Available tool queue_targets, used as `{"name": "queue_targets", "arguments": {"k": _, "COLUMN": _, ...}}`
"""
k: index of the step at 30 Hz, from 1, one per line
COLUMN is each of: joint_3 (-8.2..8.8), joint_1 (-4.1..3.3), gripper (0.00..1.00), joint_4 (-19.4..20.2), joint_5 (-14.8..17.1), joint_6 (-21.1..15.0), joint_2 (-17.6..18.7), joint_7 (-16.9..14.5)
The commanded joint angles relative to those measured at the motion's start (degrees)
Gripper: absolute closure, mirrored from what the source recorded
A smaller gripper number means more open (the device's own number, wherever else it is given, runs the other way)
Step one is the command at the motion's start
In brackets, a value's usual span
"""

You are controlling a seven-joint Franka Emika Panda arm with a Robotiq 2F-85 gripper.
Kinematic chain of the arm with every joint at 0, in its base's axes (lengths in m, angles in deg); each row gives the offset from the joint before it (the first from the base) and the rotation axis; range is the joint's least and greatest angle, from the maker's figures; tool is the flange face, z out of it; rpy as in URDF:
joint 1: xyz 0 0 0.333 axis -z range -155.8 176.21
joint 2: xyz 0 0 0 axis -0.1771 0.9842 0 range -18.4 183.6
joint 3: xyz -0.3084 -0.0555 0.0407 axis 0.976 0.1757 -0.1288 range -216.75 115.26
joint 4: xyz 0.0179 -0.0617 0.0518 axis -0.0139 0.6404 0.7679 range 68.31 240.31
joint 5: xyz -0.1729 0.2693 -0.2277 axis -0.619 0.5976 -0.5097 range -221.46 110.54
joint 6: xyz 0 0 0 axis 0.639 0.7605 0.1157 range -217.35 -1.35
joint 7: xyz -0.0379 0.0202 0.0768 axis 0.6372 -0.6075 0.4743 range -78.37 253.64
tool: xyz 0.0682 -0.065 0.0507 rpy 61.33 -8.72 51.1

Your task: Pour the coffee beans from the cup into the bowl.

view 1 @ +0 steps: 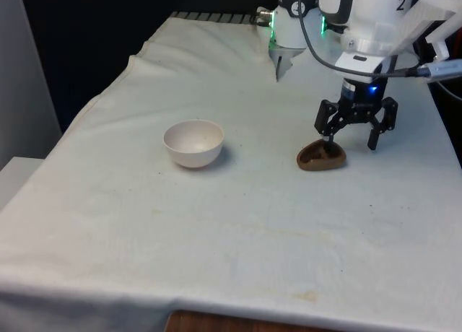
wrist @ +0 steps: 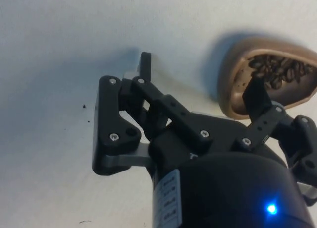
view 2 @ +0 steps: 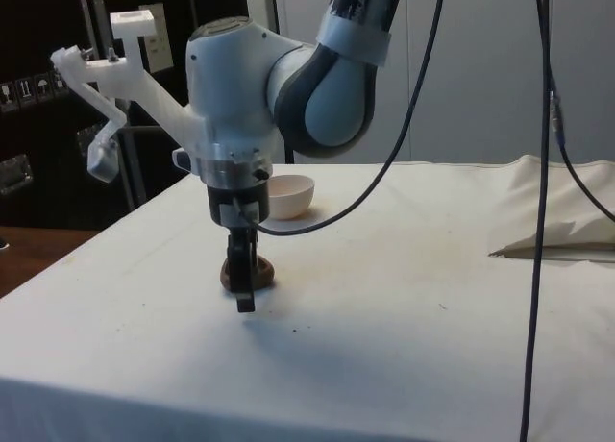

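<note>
The gripper [view 1: 353, 141] hangs low over the cloth with its fingers spread wide, one finger [wrist: 257, 96] dipping inside the brown cup [view 1: 321, 156], gripping nothing. The cup holds dark coffee beans [wrist: 277, 72]. The white bowl [view 1: 193, 142] sits well apart, towards the front view's left.

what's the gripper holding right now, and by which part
Nothing is held. The gripper is open above the brown cup of coffee beans, one finger over its mouth and the other outside.
</note>
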Motion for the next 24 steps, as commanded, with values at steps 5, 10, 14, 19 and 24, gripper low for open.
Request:
{"name": "queue_targets", "arguments": {"k": 5, "joint_3": 0.40, "joint_1": -0.34, "gripper": 0.00, "joint_4": 0.06, "joint_5": -0.46, "joint_6": -0.74, "joint_2": 0.23, "joint_7": 0.46}}
{"name": "queue_targets", "arguments": {"k": 10, "joint_3": 0.34, "joint_1": -0.23, "gripper": 0.00, "joint_4": 0.06, "joint_5": -0.40, "joint_6": -0.74, "joint_2": 0.29, "joint_7": 0.34}}
{"name": "queue_targets", "arguments": {"k": 14, "joint_3": 0.34, "joint_1": -0.17, "gripper": 0.00, "joint_4": 0.06, "joint_5": -0.34, "joint_6": -0.74, "joint_2": 0.29, "joint_7": 0.29}}
{"name": "queue_targets", "arguments": {"k": 19, "joint_3": 0.17, "joint_1": 0.17, "gripper": 0.00, "joint_4": 0.06, "joint_5": -0.17, "joint_6": -0.69, "joint_2": 0.17, "joint_7": -0.06}}
{"name": "queue_targets", "arguments": {"k": 24, "joint_3": -0.23, "joint_1": 0.69, "gripper": 0.00, "joint_4": 0.06, "joint_5": 0.29, "joint_6": -0.74, "joint_2": 0.29, "joint_7": -0.52}}
